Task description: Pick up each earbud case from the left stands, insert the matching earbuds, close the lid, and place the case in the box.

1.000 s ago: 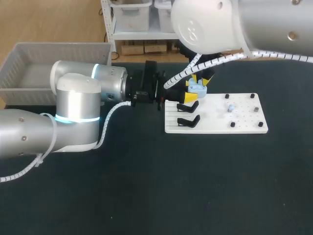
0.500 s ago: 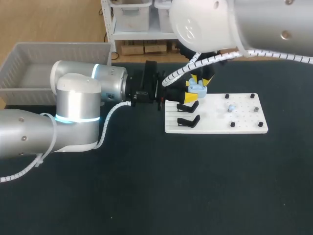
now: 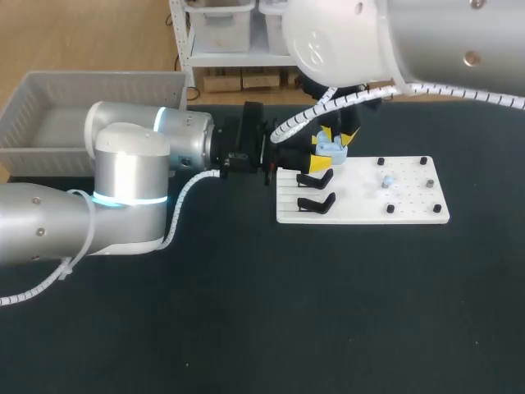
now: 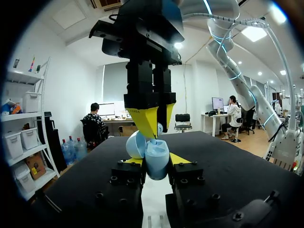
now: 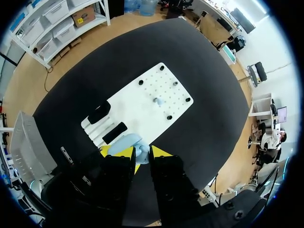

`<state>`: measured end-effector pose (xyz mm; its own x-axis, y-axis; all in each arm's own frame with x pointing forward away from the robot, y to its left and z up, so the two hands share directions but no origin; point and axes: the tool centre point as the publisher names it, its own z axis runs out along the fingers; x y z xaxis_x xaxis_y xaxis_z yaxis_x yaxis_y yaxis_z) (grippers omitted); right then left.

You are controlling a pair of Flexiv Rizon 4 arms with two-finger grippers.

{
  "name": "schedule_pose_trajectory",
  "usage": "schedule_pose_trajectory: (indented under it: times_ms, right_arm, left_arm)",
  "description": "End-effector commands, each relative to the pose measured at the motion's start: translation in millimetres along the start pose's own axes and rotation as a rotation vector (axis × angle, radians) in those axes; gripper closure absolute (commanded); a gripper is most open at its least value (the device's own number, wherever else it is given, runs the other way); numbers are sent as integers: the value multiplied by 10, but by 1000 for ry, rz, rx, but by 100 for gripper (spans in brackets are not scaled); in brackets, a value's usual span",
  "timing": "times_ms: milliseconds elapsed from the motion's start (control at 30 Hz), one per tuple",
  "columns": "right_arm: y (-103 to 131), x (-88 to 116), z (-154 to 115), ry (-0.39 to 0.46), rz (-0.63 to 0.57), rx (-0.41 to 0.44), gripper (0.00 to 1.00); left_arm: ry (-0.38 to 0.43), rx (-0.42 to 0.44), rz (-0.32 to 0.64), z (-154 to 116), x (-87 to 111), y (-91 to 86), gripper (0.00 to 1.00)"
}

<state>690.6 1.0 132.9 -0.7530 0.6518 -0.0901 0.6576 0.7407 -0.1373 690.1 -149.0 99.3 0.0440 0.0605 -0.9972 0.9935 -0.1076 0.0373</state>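
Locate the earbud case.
Head view: the earbud case is by the white board's rear left corner, held in the left gripper, with the right gripper just above it.

Case (image 3: 330,148) @ board's (image 3: 410,201) back-L corner, behind stands (image 3: 316,201); box (image 3: 107,82) far L.

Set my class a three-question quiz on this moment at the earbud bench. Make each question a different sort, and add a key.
1. True or false: the lid of the earbud case is shut.
2. What holds the case? A) the left gripper, from two sides B) a person's hand C) nothing, it lies flat
3. Fill in: one loose earbud lies on the white ____.
Key: 1 false, the lid stands open. 2 A; the right gripper hangs just above the case. 3 board.
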Motion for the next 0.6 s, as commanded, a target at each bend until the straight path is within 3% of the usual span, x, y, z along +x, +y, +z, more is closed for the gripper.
schedule_pose_trajectory:
  times_ms: [33, 133, 233, 400, 500, 600]
  right_arm:
    - [-4, 11, 4, 1, 1, -3, 36]
    - [-23, 39, -16, 2, -1, -12, 19]
    - [-68, 78, -59, 0, -4, -29, 20]
    - [-254, 124, -162, -20, -18, -132, 36]
    - [-395, 96, -188, -57, -35, -229, 56]
    - [-529, 49, -184, -106, -60, -305, 52]
  left_arm:
    - [-2, -3, 3, 1, 6, -4, 100]
    - [-2, -3, 3, 1, 6, -4, 100]
    - [-2, -3, 3, 1, 6, -4, 100]
    - [-2, -3, 3, 1, 6, -4, 100]
    - [-2, -3, 3, 1, 6, -4, 100]
    - [-2, -3, 3, 1, 6, -4, 100]
